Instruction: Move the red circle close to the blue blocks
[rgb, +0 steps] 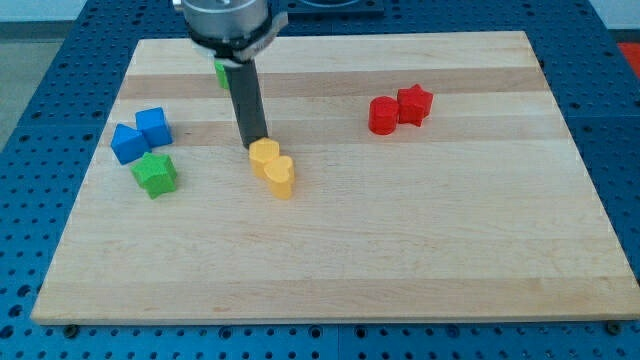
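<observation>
The pale wooden bench lies on a blue perforated base; my tip, the lower end of the straight dark rod that serves as the tool, stands just at the upper edge of a yellow hexagonal block, touching it or all but touching; the tool is a plain rod with nothing to open or close, and it grips nothing; a second yellow block, heart-like in shape, sits against the first on its lower right; the red circle, a short red cylinder, rests in the view's upper right part, touching a red star-shaped block on its right; it is well apart from my tip and far from the blue blocks; those two, a blue cube-like block and a blue block of unclear shape, sit together near the view's left edge; a green star-like block lies just below them; another green block, mostly hidden behind the rod, shows near the view's top
</observation>
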